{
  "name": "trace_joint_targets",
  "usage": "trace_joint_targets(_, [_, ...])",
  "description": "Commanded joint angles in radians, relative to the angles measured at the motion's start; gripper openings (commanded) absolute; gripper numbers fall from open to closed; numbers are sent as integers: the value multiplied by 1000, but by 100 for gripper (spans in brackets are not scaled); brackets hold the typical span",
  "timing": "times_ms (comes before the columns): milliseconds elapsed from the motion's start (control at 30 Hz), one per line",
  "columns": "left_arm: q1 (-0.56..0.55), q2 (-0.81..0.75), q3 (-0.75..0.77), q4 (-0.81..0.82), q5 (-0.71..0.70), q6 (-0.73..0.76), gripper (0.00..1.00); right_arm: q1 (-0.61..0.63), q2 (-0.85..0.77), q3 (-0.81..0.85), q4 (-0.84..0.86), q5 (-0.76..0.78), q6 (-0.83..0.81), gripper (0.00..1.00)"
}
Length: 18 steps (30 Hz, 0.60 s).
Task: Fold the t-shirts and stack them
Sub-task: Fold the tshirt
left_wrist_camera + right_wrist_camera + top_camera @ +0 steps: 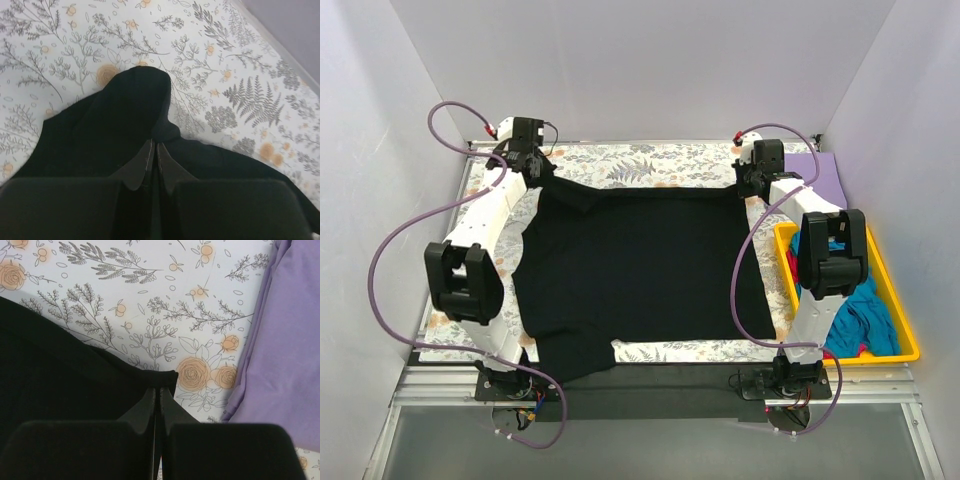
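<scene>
Two corners of the black t-shirt [640, 265] were pinched at the far side of the counter. The left end effector [154, 146] was clenched on a bunched hump of black fabric at the far-left corner, and the right end effector [157, 390] was clenched on the far-right corner. The rest of the shirt lay spread on the floral cloth [640, 162], its near edge close to the arm bases.

The weakest point looked to be the right grip. In the right wrist view the shirt's corner barely reached past the fingertips, so very little fabric seemed to be caught. A quick pull toward the near edge could probably slip it free and leave the fold lopsided.

On the left, the bunched fabric could carry a crease or a tucked sleeve into the fold. Uneven travel of the two arms would likely skew the fold line.

Both sets of fingertips were raised above the floral cloth, so a layer of it was unlikely to have been nipped too and to drag along. The lavender t-shirt [285, 350] lay flat just beside the right end effector, and a sideways swing could disturb it.
</scene>
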Motion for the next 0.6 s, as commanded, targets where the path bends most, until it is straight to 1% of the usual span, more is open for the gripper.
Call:
trace_joint_targets(0, [6,-104,-63,-38,26,-93,0,-8,-62,48,-57,-3,27,1])
trace_joint_targets(200, [7,-214,-168,-52,78,-175,0,-11,-82,40,-126,7,44,1])
trace_joint_targets(233, [7,-228,-196,-55,82,-182,0,-13,-84,39,-132,32,46,1])
trace_joint_targets(567, [6,-374,-278,-133,78,-234,0,-16,-98,25,-191,85,96,1])
